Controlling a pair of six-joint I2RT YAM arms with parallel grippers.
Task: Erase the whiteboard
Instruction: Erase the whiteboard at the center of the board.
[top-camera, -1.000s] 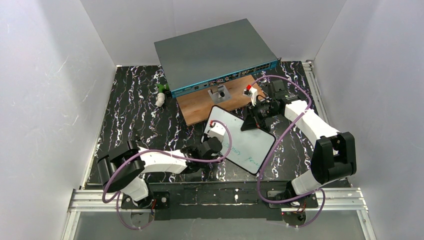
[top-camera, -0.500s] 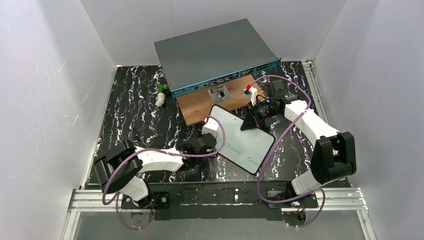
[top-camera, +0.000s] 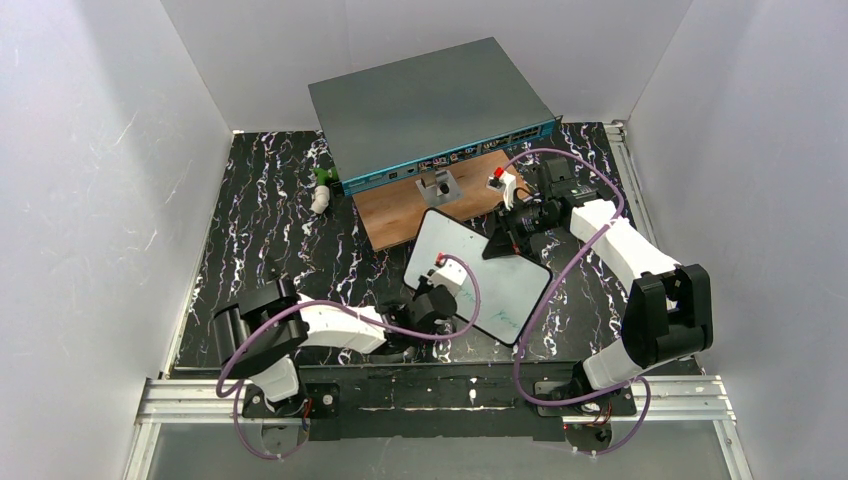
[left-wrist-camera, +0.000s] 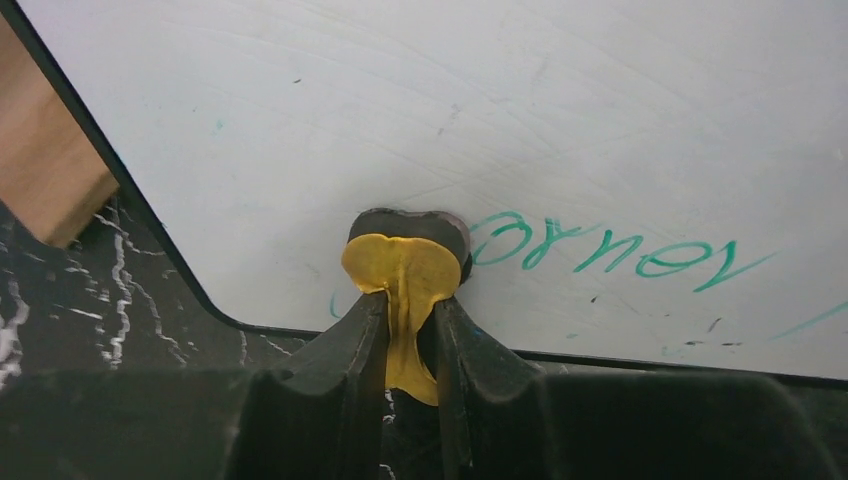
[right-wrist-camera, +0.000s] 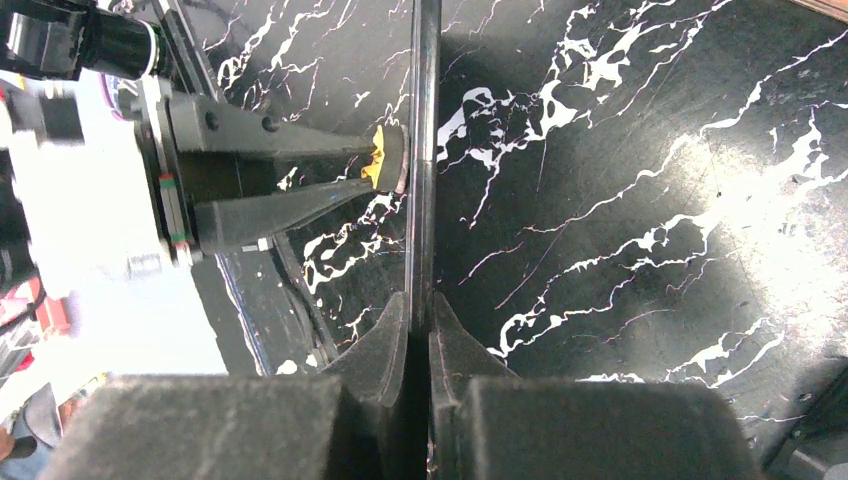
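Note:
The whiteboard (top-camera: 485, 270) is a small white board with a dark rim, held tilted over the black marbled table. My right gripper (top-camera: 499, 243) is shut on its far right edge; the right wrist view shows the board edge-on (right-wrist-camera: 422, 150) between the fingers of that gripper (right-wrist-camera: 420, 320). My left gripper (top-camera: 450, 300) is shut on a yellow eraser (left-wrist-camera: 405, 270) whose dark pad presses on the board's near left part (left-wrist-camera: 500, 120). Green handwriting (left-wrist-camera: 620, 255) lies just right of the eraser. The eraser also shows in the right wrist view (right-wrist-camera: 385, 160).
A large grey box with a teal front (top-camera: 430, 100) stands at the back. A brown wooden board (top-camera: 395, 215) lies in front of it with a small metal bracket (top-camera: 437, 187) on it. A white and green object (top-camera: 321, 190) lies at the back left.
My left gripper with the eraser swept left across the board, then back right and nearer. The right gripper and the board have stayed put.

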